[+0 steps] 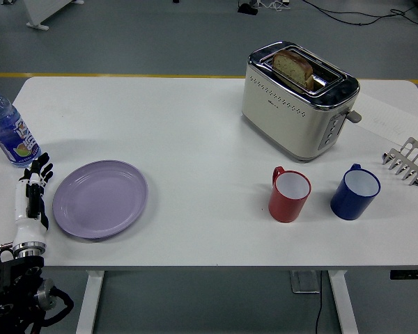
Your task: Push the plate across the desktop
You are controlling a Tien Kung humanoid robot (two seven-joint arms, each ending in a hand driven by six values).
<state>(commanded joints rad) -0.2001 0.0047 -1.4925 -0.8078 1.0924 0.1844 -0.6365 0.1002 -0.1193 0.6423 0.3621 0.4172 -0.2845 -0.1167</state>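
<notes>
Head view: my left hand (33, 182) lies at the near left of the white table (195, 125), fingers held out straight and fairly close together, gripping nothing; my right hand is out of view. The lilac plate (100, 198) rests flat just to the right of that hand, its left rim near my fingers but, as far as I can judge, not touching them. A water bottle (5, 129) stands just beyond my fingertips, at the far left. For the step in hand, I judge that the push will go best if I set the side of my fingers low against the plate's left rim, near its middle line, and drive steadily to the right, so that the plate slides without turning or tipping. Contact above the rim could ride over it. A wide stretch of bare tabletop opens to the plate's right, ending at the red mug (289, 194), with the blue mug (354, 191) beside it and a toaster (297, 99) holding bread farther back; a metal rack (407, 161) sits at the right edge. The plate's near rim lies close to the table's near edge, so a push angling toward me risks carrying it off.
</notes>
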